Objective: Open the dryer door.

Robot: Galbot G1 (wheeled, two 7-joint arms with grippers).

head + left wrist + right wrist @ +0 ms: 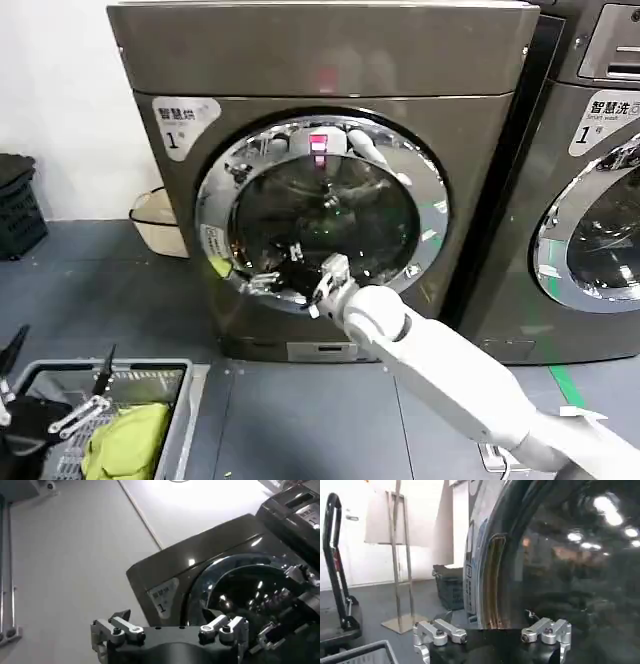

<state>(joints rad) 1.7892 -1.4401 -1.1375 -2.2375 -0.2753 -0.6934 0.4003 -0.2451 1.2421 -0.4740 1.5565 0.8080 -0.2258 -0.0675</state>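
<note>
Ceiling lamps were mirrored as glare on the door (322,212) glass; the wall (210,502) was overexposed.

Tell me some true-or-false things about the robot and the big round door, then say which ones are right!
1. The dryer door is shut. True.
2. The right tool is up at the top of the door. False: it is at the lower edge of the chrome ring.
3. The left tool is low down by the basket. True.
4. The basket holds a red cloth. False: it holds a yellow-green cloth.
5. The machine's label shows the number 1. True.
</note>
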